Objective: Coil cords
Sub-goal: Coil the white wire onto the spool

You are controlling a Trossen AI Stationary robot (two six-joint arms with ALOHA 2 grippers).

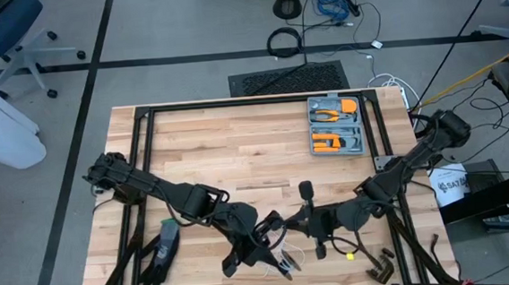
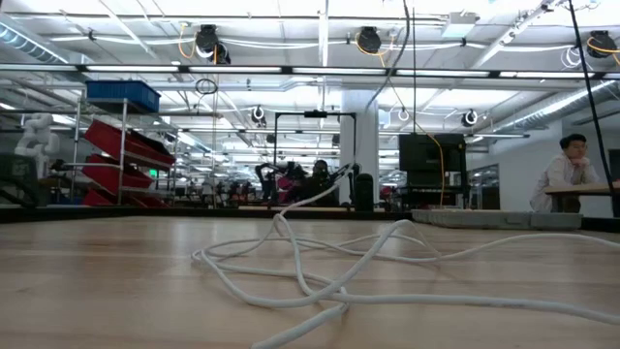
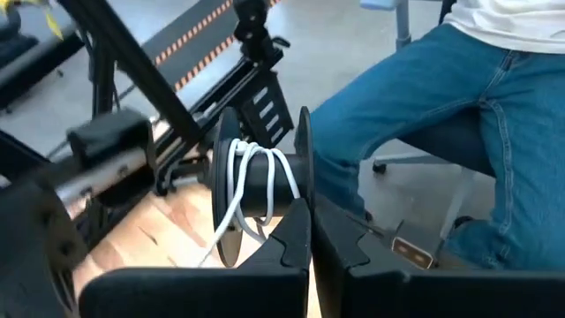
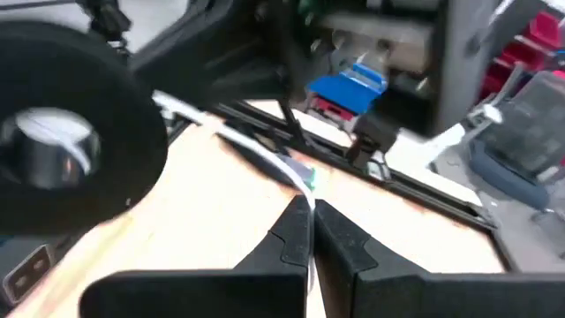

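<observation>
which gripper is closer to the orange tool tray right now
Right. The right gripper sits below the orange tool tray near the table's front; the left gripper is farther to the left.

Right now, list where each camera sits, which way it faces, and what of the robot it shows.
High view: overhead, looking straight down on the table; both arms, left gripper and right gripper near the front edge.
Low view: table height, level across loose white cord into the room; no arm visible.
Left wrist view: past shut fingers at a black spool wound with cord.
Right wrist view: past shut fingers, pinching cord.
Shared: the white cord shows in the low and both wrist views.
</observation>
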